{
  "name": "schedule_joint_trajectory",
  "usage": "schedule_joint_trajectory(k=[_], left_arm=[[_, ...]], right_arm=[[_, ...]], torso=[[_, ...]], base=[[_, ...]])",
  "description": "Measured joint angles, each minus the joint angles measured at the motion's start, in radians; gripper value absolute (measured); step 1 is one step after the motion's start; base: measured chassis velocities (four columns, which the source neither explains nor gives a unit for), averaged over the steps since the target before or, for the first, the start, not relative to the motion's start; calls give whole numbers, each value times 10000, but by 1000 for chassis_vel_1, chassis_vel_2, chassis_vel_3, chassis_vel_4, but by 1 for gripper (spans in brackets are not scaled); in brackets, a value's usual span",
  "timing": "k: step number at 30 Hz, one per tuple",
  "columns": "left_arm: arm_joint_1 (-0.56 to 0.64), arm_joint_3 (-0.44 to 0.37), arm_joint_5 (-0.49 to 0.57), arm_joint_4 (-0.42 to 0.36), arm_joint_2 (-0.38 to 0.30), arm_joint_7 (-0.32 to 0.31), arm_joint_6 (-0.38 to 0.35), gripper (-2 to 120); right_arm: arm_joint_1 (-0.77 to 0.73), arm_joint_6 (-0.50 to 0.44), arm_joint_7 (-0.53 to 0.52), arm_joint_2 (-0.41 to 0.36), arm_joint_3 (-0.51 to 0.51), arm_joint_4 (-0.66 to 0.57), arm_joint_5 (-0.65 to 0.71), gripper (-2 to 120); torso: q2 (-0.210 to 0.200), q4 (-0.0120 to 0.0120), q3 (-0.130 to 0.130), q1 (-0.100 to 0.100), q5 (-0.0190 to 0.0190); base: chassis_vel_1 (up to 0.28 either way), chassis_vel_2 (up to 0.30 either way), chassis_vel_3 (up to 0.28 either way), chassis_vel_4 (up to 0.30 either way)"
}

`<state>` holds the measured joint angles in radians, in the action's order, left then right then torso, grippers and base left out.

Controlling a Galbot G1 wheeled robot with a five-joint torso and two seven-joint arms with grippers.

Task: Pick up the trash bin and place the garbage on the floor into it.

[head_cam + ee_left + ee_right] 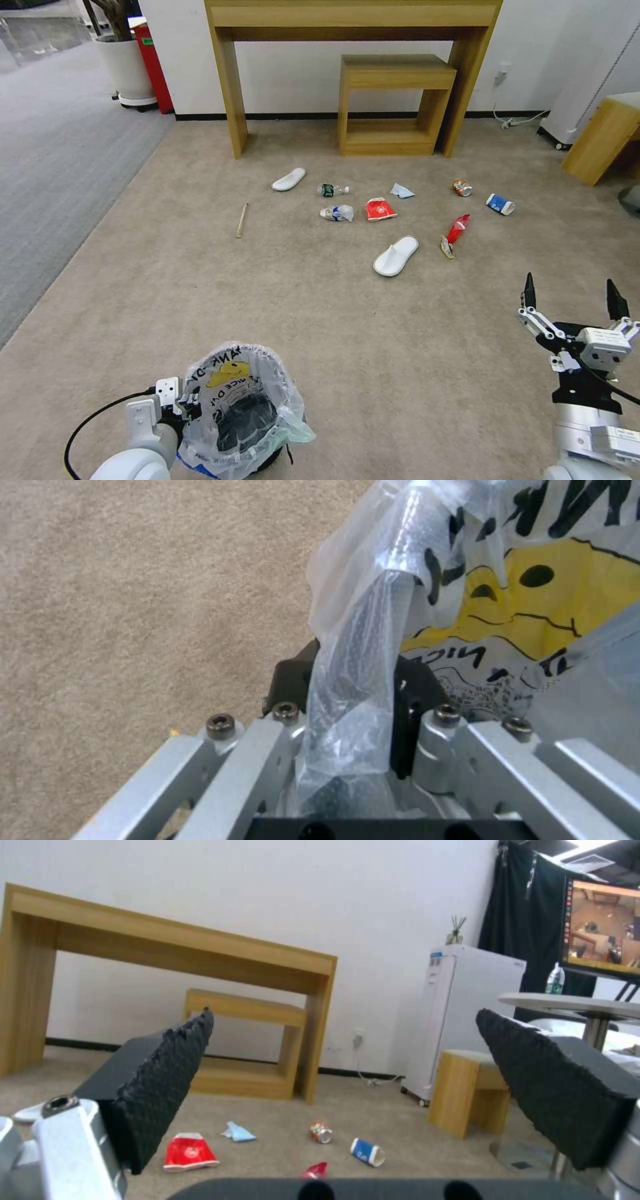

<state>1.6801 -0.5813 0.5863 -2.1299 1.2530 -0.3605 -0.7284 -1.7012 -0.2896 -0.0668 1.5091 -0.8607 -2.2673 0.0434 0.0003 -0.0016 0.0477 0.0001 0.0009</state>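
Even, bright indoor light falls from overhead; shadows on the floor (347, 313) are faint and short. The head view bends straight lines near its edges. The wrist views are soft, and the plastic bag (373, 645) shows pale glare.

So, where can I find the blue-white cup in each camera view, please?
Head view: the blue-white cup lies at the far right of the litter, ahead of the open right gripper.
Right wrist view: the cup lies low, between the two fingers.
Left wrist view: this camera faces the trash bin bag and bare carpet instead.
Shared landmark: the orange can beside the cup.
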Motion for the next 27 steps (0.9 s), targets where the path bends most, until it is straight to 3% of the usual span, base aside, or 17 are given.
schedule_joint_trajectory(k=[12, 18, 22, 27], left_arm=[[-68, -294, 1337, -285, 758, -524, -62, 11], [86, -597, 1985, -808, 1232, -739, -247, 0], [288, -872, 2126, -1369, 1495, -833, -242, 0], [535, -1280, 2465, -1857, 1845, -923, -197, 0]], right_arm=[[291, 171, -99, -419, 140, -1, 121, 100], [440, 243, -195, -937, 153, 115, 430, 100], [573, 376, -307, -1203, 259, 194, 654, 100], [643, 435, -355, -1482, 384, 294, 938, 100]], torso=[[-4, -3, 4, 0, -23], [-7, -12, 8, 1, -40], [-7, -11, 6, 1, -17], [-7, -5, 3, 2, -14]], base=[[0, 0, 0, 0], [0, 0, 0, 0], [0, 0, 0, 0], [0, 0, 0, 0]])
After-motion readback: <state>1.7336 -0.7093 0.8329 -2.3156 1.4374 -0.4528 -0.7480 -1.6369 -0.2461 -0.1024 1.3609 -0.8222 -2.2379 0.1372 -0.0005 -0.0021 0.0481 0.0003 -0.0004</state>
